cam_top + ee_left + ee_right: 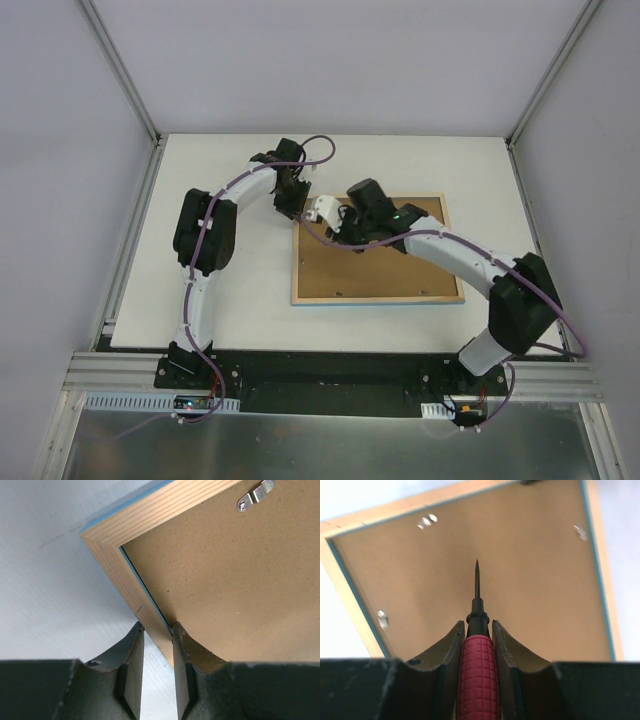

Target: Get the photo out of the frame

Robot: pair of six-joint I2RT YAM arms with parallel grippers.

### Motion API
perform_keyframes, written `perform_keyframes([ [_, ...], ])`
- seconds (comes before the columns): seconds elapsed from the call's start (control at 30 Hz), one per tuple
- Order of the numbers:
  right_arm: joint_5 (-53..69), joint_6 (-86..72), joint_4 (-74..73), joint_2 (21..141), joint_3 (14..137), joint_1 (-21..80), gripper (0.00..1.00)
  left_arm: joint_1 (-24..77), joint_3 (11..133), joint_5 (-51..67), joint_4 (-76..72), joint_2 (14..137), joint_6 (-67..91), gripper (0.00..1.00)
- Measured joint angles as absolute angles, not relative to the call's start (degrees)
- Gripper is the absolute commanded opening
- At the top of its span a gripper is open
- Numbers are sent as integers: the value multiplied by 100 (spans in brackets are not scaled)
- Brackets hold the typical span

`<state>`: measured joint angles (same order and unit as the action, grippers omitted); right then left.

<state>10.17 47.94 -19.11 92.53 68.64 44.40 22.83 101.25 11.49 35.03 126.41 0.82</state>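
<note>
The frame lies face down on the table, pale wood back up, a thin turquoise line along its inner edge. A brown backing board fills it, so the photo is hidden. My left gripper is at the frame's far left corner, its fingertips on either side of the wooden rail and shut on it. My right gripper hovers over the board's far left part, shut on a red-handled pointed tool whose black tip points across the board.
Small metal tabs hold the board at its edges, and a metal hanger is fixed to it. The white table is bounded by grey walls with metal posts.
</note>
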Motion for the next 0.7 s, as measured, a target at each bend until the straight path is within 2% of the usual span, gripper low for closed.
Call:
perform_keyframes([
  [0.4, 1721, 6213, -4856, 7856, 7494, 1354, 1, 1699, 9765, 950, 3656, 12372, -362, 19],
  [0.57, 1691, 7131, -6766, 8272, 7968, 364, 1, 1374, 9767, 849, 3673, 12361, -454, 19],
  [0.7, 1651, 7559, -7142, 9061, 8606, -322, 1, 1243, 9769, 834, 3675, 12350, -495, 20],
])
